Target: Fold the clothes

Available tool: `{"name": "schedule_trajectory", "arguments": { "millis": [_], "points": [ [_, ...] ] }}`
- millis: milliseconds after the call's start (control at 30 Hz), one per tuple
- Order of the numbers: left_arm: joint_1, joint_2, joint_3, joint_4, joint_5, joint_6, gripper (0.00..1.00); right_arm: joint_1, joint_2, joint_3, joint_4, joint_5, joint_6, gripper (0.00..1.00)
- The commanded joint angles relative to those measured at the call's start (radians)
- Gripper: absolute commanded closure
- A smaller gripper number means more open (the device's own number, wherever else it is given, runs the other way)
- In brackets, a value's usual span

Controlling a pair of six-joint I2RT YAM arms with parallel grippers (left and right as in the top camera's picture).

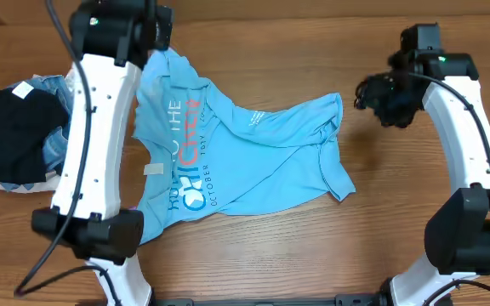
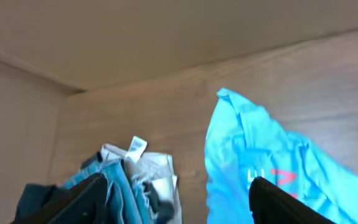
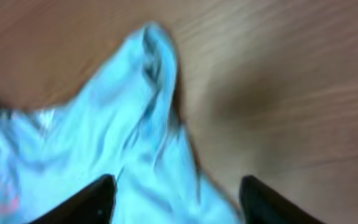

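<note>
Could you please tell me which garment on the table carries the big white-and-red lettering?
The light-blue T-shirt lying crumpled mid-table; the black garment and the denim piece piled at the left edge show no such lettering.

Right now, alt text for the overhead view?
A crumpled light-blue T-shirt with white-and-red lettering lies on a wooden table. The left arm reaches over its left edge, the right arm stands clear to its right; a clothes pile sits far left.

White arm links (image 1: pixel 100 110), black joints (image 1: pixel 470 229), cables (image 1: pixel 55 25).
</note>
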Motion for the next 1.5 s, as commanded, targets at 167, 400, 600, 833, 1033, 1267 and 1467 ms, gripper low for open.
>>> {"name": "schedule_trajectory", "arguments": {
  "millis": [167, 400, 600, 833, 1033, 1267, 1467],
  "points": [
    [-0.001, -0.199, 0.017, -0.18, 0.216, -0.072, 0.21, 0.198, -0.011, -0.193, 0.207, -0.156, -0.033, 0.25],
    [-0.001, -0.258, 0.016, -0.217, 0.25, -0.086, 0.22, 0.328, 0.092, -0.328, 0.491, -0.142, 0.03, 0.08],
    [-0.001, -0.256, 0.016, -0.249, 0.25, -0.087, 0.24, 0.336, 0.176, -0.329, 0.622, -0.142, 0.122, 0.6],
    [-0.001, -0.256, 0.016, -0.248, 0.25, -0.086, 0.23, 0.243, 0.112, -0.169, 0.682, -0.177, 0.122, 0.91],
    [-0.001, -0.254, 0.016, -0.251, 0.255, -0.087, 0.24, 0.096, 0.112, -0.14, 0.964, -0.039, 0.129, 0.83],
    [-0.001, -0.254, 0.016, -0.271, 0.28, -0.086, 0.25, -0.123, 0.112, -0.137, 0.697, -0.343, 0.165, 0.0],
    [-0.001, -0.254, 0.016, -0.267, 0.271, -0.084, 0.22, -0.117, 0.11, -0.137, 0.175, -0.378, -0.111, 0.14]
  ]
}}
